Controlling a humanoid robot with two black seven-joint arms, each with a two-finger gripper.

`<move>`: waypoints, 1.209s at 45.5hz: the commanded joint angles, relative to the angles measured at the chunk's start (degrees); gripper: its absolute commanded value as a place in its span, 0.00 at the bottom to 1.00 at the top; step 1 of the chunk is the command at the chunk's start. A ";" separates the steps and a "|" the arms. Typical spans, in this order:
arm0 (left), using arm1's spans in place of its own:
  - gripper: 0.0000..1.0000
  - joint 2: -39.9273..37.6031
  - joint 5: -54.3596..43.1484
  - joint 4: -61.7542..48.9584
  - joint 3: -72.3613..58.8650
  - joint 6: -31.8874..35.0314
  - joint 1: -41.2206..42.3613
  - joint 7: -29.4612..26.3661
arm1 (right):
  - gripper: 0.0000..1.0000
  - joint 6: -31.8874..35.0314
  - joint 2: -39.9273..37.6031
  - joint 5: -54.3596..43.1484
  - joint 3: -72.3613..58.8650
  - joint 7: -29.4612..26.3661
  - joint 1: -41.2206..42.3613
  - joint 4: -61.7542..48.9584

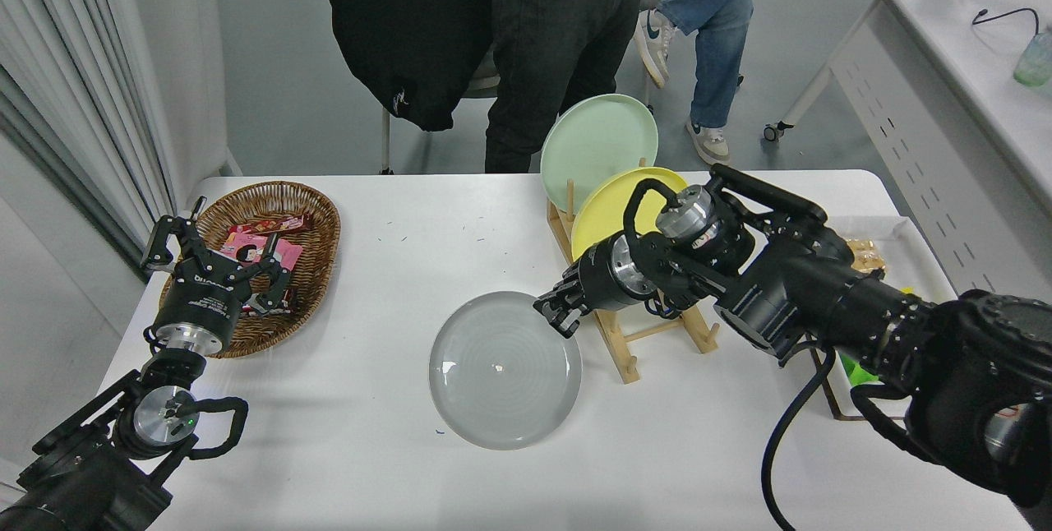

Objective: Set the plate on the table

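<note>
We have the grey plate (pixel 505 370) near the middle of the white table (pixel 345 449), low over it or already resting on it; from this high view we cannot tell whether its underside touches all round, though a thin shadow under the near rim suggests it may be tipped a little. Our right gripper (pixel 557 316) is pinched on the plate's far right rim, fingers closed over the edge; our left gripper (pixel 215 265) sits parked at the lower left, over the near edge of the wicker basket (pixel 308 210), with its fingers spread wide and nothing between them.

Just behind the right gripper stands a wooden rack (pixel 625 342) with a yellow plate (pixel 604 206) and a mint green plate (pixel 596 140) upright in its slots; two people (pixel 567 46) are at the far side of the table.

We judge the grey plate to be stiff, smooth and fairly heavy for a rim pinch; it looks like ceramic or hard plastic, so it could chip if dropped and could slide in the fingers; the low raised rim is the only real place to take hold, and we hold it there now. We judge the placing nearly done; what remains is to settle it flat and let go gently, without dragging the rim or backing the wrist into the rack.
</note>
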 commanded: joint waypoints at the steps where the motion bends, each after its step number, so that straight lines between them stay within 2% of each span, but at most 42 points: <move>1: 0.98 0.00 0.01 0.00 0.00 0.00 0.00 0.00 | 0.00 3.35 0.00 0.30 2.52 2.66 -2.01 -0.32; 17: 0.98 0.00 0.01 0.00 0.00 0.00 0.00 0.00 | 0.00 2.12 0.00 0.92 5.16 3.45 -4.29 -0.59; 23: 0.98 0.00 0.01 0.00 0.00 0.00 0.00 0.00 | 0.00 -2.62 0.00 0.39 4.02 3.19 -3.94 0.29; 31: 0.98 0.00 0.01 0.00 0.00 0.00 0.00 0.00 | 0.00 -4.99 0.00 -0.49 2.53 2.93 -3.59 1.96; 55: 0.98 0.00 0.01 0.00 0.00 0.00 0.00 0.00 | 0.00 -4.29 0.00 -1.63 -0.03 2.84 -3.77 5.57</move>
